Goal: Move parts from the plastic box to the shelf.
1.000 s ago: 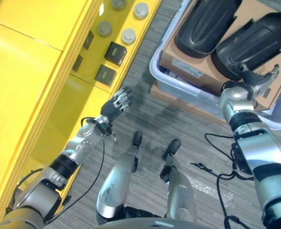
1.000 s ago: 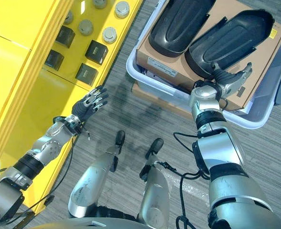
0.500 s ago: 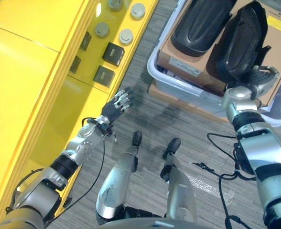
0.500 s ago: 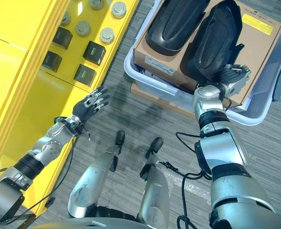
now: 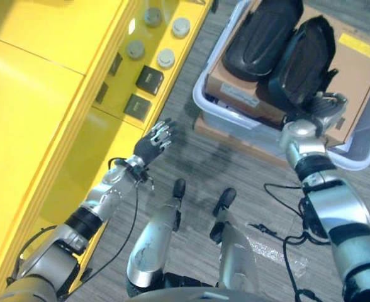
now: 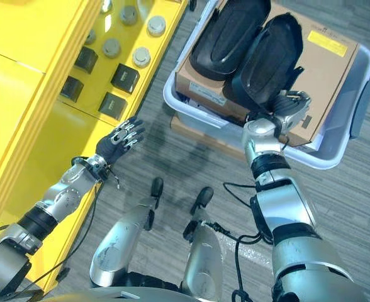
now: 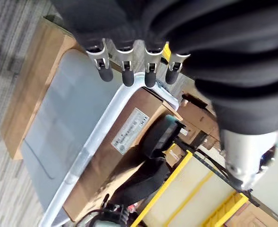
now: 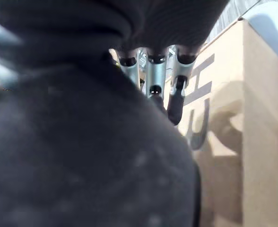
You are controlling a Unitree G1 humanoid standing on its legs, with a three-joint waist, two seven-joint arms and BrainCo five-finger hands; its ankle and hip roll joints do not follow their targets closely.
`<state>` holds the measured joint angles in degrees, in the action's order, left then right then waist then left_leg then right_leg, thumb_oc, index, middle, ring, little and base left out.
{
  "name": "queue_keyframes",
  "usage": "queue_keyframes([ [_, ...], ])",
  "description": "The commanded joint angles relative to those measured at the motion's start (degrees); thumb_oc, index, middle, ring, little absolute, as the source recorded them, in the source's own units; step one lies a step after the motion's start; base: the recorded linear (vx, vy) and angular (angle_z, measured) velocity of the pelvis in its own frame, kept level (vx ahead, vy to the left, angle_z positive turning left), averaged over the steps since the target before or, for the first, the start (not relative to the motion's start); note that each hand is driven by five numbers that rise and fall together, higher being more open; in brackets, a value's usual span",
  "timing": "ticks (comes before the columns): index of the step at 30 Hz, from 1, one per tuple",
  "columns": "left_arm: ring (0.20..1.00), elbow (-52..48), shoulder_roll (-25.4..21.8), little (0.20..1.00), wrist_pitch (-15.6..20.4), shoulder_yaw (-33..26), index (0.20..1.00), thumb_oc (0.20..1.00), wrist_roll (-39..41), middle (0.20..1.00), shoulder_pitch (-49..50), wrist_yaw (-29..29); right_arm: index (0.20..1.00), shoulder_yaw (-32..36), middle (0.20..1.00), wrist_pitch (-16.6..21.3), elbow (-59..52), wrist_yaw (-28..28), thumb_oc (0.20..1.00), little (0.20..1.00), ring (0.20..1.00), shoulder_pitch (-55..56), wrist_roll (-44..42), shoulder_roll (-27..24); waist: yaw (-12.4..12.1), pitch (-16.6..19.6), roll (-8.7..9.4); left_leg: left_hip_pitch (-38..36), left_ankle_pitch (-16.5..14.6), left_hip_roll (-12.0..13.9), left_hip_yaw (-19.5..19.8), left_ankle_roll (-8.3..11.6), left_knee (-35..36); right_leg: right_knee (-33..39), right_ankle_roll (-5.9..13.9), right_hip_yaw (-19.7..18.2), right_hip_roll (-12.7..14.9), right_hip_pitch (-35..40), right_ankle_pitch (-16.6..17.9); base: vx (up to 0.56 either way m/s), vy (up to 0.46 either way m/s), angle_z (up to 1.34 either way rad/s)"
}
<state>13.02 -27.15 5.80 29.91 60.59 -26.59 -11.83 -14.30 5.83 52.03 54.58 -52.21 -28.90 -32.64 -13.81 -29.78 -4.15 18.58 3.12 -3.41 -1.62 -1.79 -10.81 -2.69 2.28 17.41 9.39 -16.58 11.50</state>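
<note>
Grey carpet underneath; right hand [image 6: 290,108] fingers curl on the stiff, light black part's [image 6: 263,60] rim, left hand [image 6: 121,139] spread.

- the floor, yellow shelf [image 5: 59,94] and plastic box [image 6: 336,151] are viewed from overhead by both eye views, slightly offset.
- the box is seen sidelong past the left hand [image 7: 134,66].
- cardboard [image 8: 243,142] is seen closely past the right hand [image 8: 153,80].

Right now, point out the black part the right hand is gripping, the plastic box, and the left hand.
black part [image 6: 263,60]: right eye view, middle of its ribbed shell.
plastic box [image 6: 333,154]: right eye view, bare pale rim at the near corner.
left hand [image 6: 119,139]: right eye view, dark back of the hand.
</note>
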Motion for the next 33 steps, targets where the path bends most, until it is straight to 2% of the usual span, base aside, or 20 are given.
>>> queue_keyframes([
  [1,1.000,-7.0,1.1,1.000,1.2,-3.7,1.000,1.000,0.2,1.000,2.9,0.6,0.200,0.6,0.200,2.4,-11.8,2.9,0.200,0.200,0.200,4.0,9.2,-3.9,0.3,5.1,-0.08,-0.9,-4.0,-0.6,5.1,0.90,0.7,-5.4,7.03,-1.5,1.9,3.9,-9.8,0.06,0.059,0.03],
  [4,1.000,-9.3,1.5,1.000,-0.9,-6.9,1.000,1.000,0.2,1.000,5.2,3.0,0.200,3.0,0.200,-0.9,-21.5,1.7,0.200,0.200,0.200,10.8,12.9,-3.7,1.0,8.3,0.69,-5.0,-4.2,0.0,4.7,1.08,3.0,-3.1,7.03,-1.6,1.3,8.1,-10.1,0.10,0.068,-0.02],
  [9,1.000,-10.4,2.5,1.000,-4.1,-10.0,1.000,1.000,-0.5,1.000,6.8,6.3,0.200,4.3,0.200,-3.1,-27.3,-1.0,0.200,0.200,0.200,16.3,15.7,-2.5,1.4,12.8,1.27,-10.1,-4.1,0.8,4.5,1.41,6.2,-0.3,7.07,-1.9,0.6,12.7,-10.2,0.09,0.045,-0.07],
  [11,1.000,-10.4,3.1,1.000,-7.2,-11.3,1.000,1.000,-2.3,1.000,7.4,8.3,0.200,4.7,0.200,-4.4,-29.0,-2.9,0.200,0.200,0.200,17.8,16.8,-1.5,1.5,15.5,1.49,-12.2,-3.9,1.1,4.6,1.57,7.5,0.7,6.97,-2.1,0.2,14.6,-10.3,0.11,0.039,-0.12],
  [15,1.000,-8.8,4.1,1.000,-11.7,-12.1,1.000,1.000,-3.1,1.000,7.5,11.6,0.200,4.2,0.200,-5.3,-30.1,-6.0,0.200,0.200,0.200,19.3,18.7,-1.2,1.7,18.3,1.74,-14.5,-3.7,1.5,4.3,1.76,9.0,2.2,7.04,-2.3,-0.1,16.7,-10.2,0.08,0.023,-0.10],
  [16,1.000,-6.7,4.7,1.000,-13.8,-12.2,1.000,1.000,-2.6,1.000,7.0,13.0,0.200,3.4,0.200,-5.6,-30.4,-8.0,0.200,0.200,0.200,19.7,19.3,-0.8,1.9,19.7,1.85,-15.6,-3.5,1.6,4.0,1.78,9.8,3.0,7.14,-2.5,-0.3,17.6,-10.0,0.09,0.023,-0.04],
  [19,1.000,-3.1,5.7,1.000,-17.5,-12.3,1.000,1.000,-2.8,1.000,5.8,14.5,0.200,1.6,0.200,-6.8,-30.7,-11.2,0.200,0.200,0.200,19.4,20.4,-0.3,2.3,21.4,2.06,-16.8,-3.4,1.9,3.4,1.90,10.5,4.1,7.32,-2.8,-0.4,18.6,-9.6,0.05,0.009,-0.08],
  [21,1.000,2.0,6.7,1.000,-20.2,-12.0,1.000,1.000,-3.8,1.000,3.0,13.0,0.200,-1.2,0.200,-7.2,-30.2,-14.3,0.200,0.200,0.200,18.3,21.2,0.6,2.9,22.6,2.24,-18.0,-3.2,2.2,2.6,2.07,11.4,5.2,7.48,-3.2,-0.5,19.5,-9.1,0.02,-0.004,-0.17],
  [22,1.000,5.7,7.1,1.000,-20.8,-10.6,1.000,1.000,-3.6,1.000,0.5,11.7,0.200,-3.3,0.200,-7.4,-29.7,-16.1,0.200,0.200,0.200,17.2,21.5,1.3,3.5,23.3,2.30,-18.7,-3.2,2.4,2.0,2.20,12.0,5.8,7.70,-3.5,-0.6,19.8,-8.9,0.01,-0.007,-0.18],
  [28,1.000,11.6,9.8,1.000,-21.6,-6.0,1.000,1.000,-3.0,1.000,-5.3,11.1,0.200,-9.2,0.200,-7.1,-26.7,-20.0,0.200,0.200,0.200,14.8,22.5,3.6,4.6,24.7,2.52,-19.6,-3.1,2.7,1.0,2.49,12.8,6.6,7.91,-4.1,-0.6,20.3,-8.5,0.00,-0.004,-0.04],
  [33,1.000,12.9,15.1,1.000,-20.5,-2.0,1.000,1.000,1.4,1.000,-7.9,14.8,0.200,-14.4,0.200,-5.8,-24.1,-22.1,0.200,0.200,0.200,13.7,22.4,7.2,5.4,25.6,2.98,-20.3,-3.3,3.0,0.4,2.53,13.3,6.9,8.06,-4.3,-0.6,20.6,-8.4,0.00,-0.013,-0.04],
])
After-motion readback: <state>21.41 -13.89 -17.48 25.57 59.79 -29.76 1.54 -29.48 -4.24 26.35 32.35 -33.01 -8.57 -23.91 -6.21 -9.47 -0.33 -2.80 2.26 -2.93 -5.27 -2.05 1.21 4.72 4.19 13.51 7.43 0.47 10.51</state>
